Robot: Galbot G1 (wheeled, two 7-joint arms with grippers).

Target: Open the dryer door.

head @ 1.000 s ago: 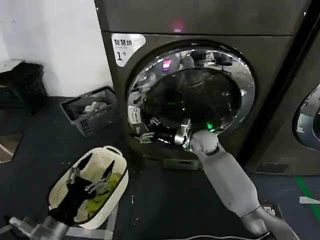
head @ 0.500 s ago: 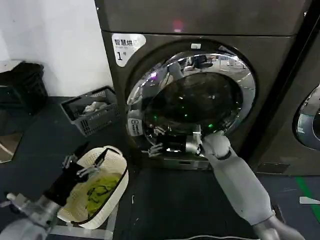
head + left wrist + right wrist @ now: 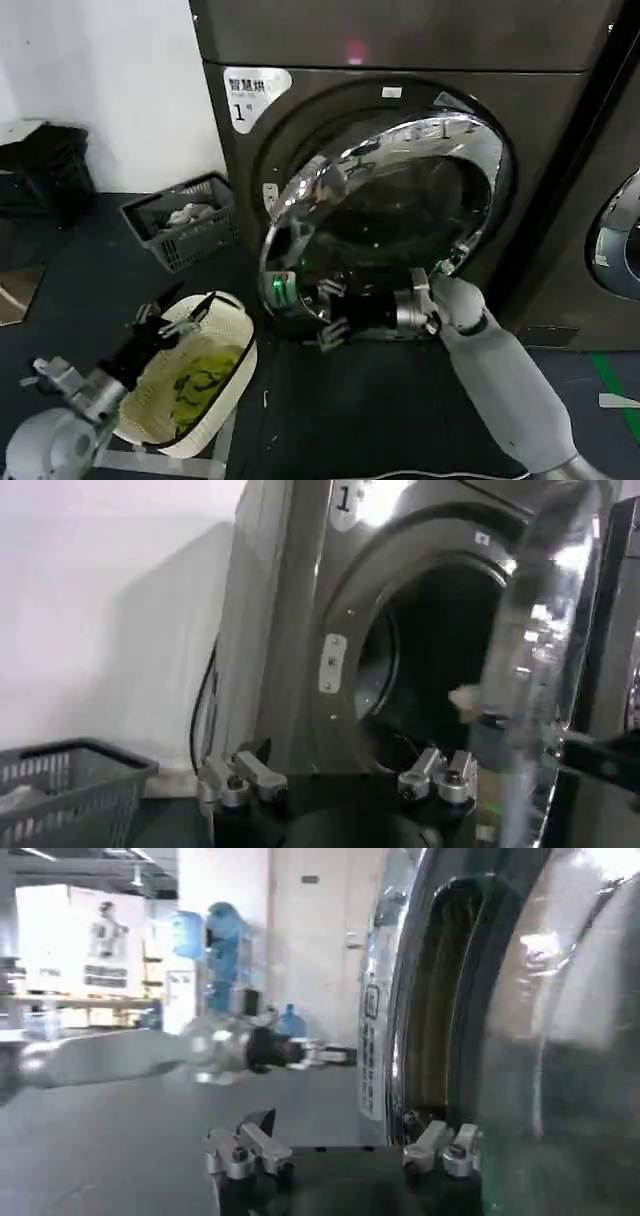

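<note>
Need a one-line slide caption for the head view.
Right gripper at the lower rim of the dryer door, door ajar; left gripper over a basket.

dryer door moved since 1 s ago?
Yes. The dryer door has swung out from the dryer front, its free edge nearer the white basket, with the right gripper at its lower rim.

My right claw (image 3: pixel 325 318) sits at the lower left rim of the dryer door (image 3: pixel 385 215), ahead of me. My left claw (image 3: pixel 170 315) hangs over the laundry basket (image 3: pixel 228 375) on the floor, left of the dryer.
</note>
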